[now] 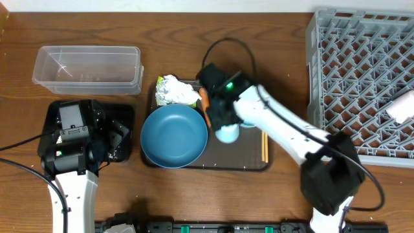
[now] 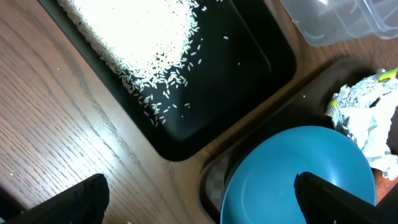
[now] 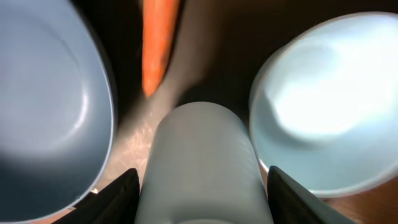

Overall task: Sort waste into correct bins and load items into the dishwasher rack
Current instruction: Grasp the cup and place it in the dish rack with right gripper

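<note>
My right gripper is over the brown serving tray, its fingers closed against the sides of the light-blue cup, which lies between the dark-blue bowl and the small light-blue bowl. The orange carrot lies just ahead. The crumpled wrapper sits behind the big bowl. Chopsticks lie at the tray's right edge. My left gripper is open and empty over the black tray, which holds rice.
The clear tub stands at the back left. The grey rack fills the right side, with a pale object lying in it. The brown serving tray is in the middle.
</note>
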### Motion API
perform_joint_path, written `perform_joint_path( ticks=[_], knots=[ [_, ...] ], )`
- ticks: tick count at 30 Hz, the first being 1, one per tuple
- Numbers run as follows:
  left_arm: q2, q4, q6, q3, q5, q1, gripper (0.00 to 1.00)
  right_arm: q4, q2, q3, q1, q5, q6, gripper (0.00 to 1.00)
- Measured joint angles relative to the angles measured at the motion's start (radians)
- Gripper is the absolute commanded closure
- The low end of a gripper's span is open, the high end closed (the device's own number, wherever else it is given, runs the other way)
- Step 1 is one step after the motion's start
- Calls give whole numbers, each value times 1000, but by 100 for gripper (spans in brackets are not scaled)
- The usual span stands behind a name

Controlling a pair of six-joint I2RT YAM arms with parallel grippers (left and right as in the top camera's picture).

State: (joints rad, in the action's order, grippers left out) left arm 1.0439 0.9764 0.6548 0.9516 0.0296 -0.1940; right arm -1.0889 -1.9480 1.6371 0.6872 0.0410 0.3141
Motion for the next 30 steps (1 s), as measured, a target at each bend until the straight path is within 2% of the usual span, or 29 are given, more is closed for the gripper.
perform_joint_path(
  ticks=[8,15,25,30],
  knots=[
    [0,0,0,0,0,0,2,-18,200,132,-232,-3,-19,49],
    [0,0,0,0,0,0,2,1,355,144,-543,-54,-66,49],
    [0,0,0,0,0,0,2,167,351,145,-1067,-72,-81,48],
    [0,0,0,0,0,0,2,253,298,145,-1256,-71,-82,48]
  ],
)
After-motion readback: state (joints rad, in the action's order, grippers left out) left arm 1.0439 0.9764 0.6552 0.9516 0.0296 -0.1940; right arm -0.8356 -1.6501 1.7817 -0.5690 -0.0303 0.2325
